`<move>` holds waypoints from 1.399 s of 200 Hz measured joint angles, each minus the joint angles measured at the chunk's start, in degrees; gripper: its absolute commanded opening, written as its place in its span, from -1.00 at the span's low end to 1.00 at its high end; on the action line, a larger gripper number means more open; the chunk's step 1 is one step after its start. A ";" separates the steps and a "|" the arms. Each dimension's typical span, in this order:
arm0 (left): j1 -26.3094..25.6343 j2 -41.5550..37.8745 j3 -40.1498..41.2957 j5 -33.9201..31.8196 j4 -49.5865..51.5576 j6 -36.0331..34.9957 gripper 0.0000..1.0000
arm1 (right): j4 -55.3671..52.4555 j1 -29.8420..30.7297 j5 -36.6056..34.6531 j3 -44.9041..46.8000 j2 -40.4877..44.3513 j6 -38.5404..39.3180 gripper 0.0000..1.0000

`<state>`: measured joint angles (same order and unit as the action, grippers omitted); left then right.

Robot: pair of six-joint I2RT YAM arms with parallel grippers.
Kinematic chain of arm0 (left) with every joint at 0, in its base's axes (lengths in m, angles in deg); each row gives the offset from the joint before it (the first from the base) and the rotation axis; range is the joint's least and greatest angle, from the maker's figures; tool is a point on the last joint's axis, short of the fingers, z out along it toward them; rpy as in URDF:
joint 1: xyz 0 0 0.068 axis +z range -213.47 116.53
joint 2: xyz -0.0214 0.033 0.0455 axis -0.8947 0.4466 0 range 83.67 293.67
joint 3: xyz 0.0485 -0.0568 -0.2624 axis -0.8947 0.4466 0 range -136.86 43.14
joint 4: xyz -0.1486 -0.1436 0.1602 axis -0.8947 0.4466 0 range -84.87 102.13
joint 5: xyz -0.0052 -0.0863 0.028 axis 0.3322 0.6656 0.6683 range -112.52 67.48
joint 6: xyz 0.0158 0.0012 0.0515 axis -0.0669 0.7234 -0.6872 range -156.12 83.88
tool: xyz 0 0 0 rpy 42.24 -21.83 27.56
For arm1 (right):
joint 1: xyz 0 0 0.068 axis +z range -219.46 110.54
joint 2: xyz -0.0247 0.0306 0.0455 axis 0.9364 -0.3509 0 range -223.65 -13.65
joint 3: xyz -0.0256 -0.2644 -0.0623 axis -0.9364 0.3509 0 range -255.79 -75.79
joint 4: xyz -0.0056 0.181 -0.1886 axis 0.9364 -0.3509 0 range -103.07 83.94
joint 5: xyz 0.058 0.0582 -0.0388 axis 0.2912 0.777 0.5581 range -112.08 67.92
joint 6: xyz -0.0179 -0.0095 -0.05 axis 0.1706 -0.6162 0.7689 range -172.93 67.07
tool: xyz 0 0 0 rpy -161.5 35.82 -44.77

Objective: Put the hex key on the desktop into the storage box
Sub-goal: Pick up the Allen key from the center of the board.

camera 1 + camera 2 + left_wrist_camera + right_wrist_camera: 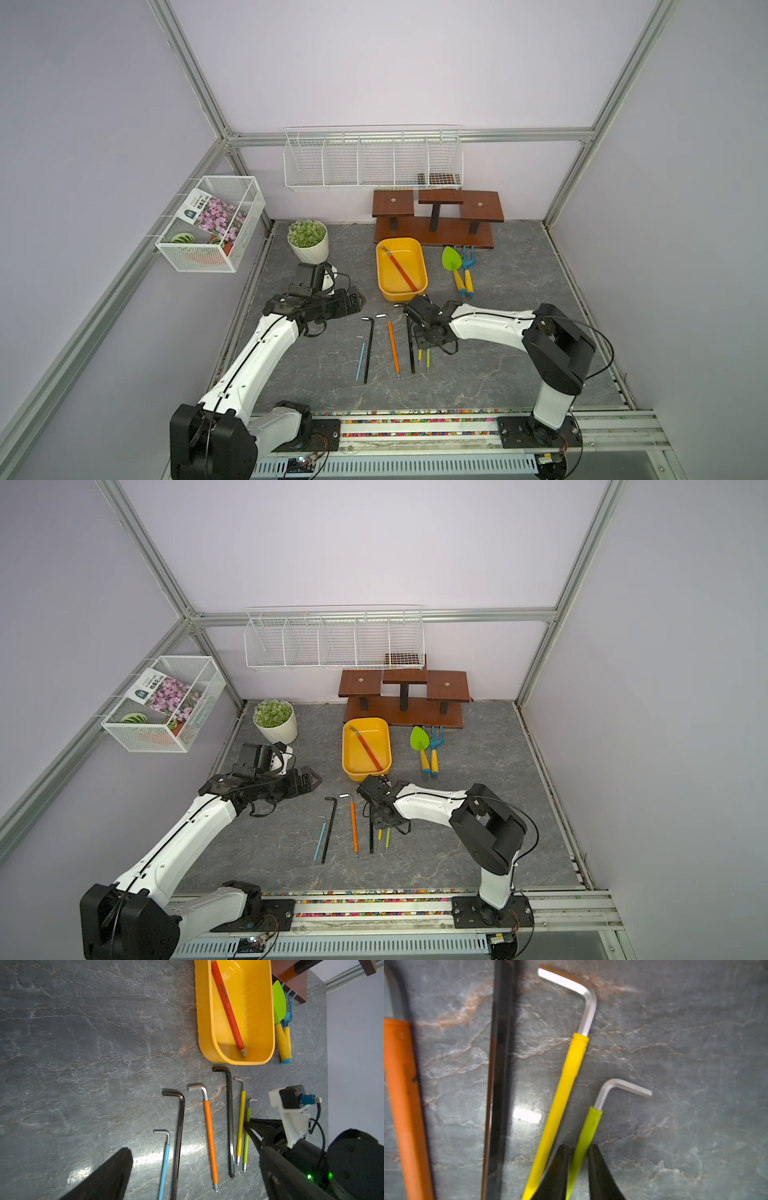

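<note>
Several hex keys lie side by side on the desktop [519, 357]: blue [360, 360], black [368, 349], orange [393, 345], a second black one [410, 345], yellow [566, 1076] and lime-green [591, 1126]. My right gripper [578, 1149] points down, its two black fingers [558, 1167] pressed against either side of the lime-green key's handle, which still rests on the desktop. The yellow storage box [380, 270] stands just beyond and holds a red hex key [400, 268]. My left gripper [193, 1178] hovers open to the left of the row, holding nothing.
A green trowel [453, 266] and a blue hand fork [468, 270] lie right of the box. A potted plant [308, 241] stands at the back left and a wooden stand [436, 220] behind the box. White wire baskets [374, 162] hang on the walls.
</note>
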<state>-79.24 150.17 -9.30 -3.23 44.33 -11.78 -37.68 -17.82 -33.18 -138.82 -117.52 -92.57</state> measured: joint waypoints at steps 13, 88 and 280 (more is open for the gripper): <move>0.00 0.00 0.00 0.00 0.00 0.00 1.00 | -0.04 0.04 -0.50 0.33 0.28 -0.02 -0.75; 0.00 -0.46 -0.04 0.07 -0.02 0.04 1.00 | -5.77 0.04 -2.69 1.01 6.88 0.04 -0.95; 0.00 24.96 -22.25 8.00 -8.90 1.53 0.99 | -11.41 -11.96 3.96 -24.87 7.45 10.99 -1.00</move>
<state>-79.24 175.13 -31.55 4.77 35.43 -10.25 -49.09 -29.78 -29.22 -163.69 -110.07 -81.58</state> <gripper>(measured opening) 0.997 0.096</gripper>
